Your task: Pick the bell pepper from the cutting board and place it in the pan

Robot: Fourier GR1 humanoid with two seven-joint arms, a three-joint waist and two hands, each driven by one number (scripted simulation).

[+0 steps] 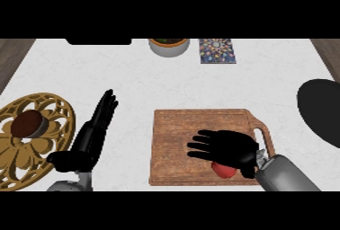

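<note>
A red bell pepper [224, 170] lies near the front edge of the wooden cutting board [179, 130], mostly hidden under my right hand [225, 146]. That hand hovers over the board with its fingers spread toward the left and its thumb beside the pepper; it does not hold the pepper. The black pan [322, 110] shows partly at the right edge of the counter. My left hand [93, 130] rests open at the left of the board, fingers pointing away from me.
A gold openwork trivet [40, 148] with a small brown bowl [28, 123] lies at the left edge. At the back stand a white pot [168, 46] and a patterned tile [218, 50].
</note>
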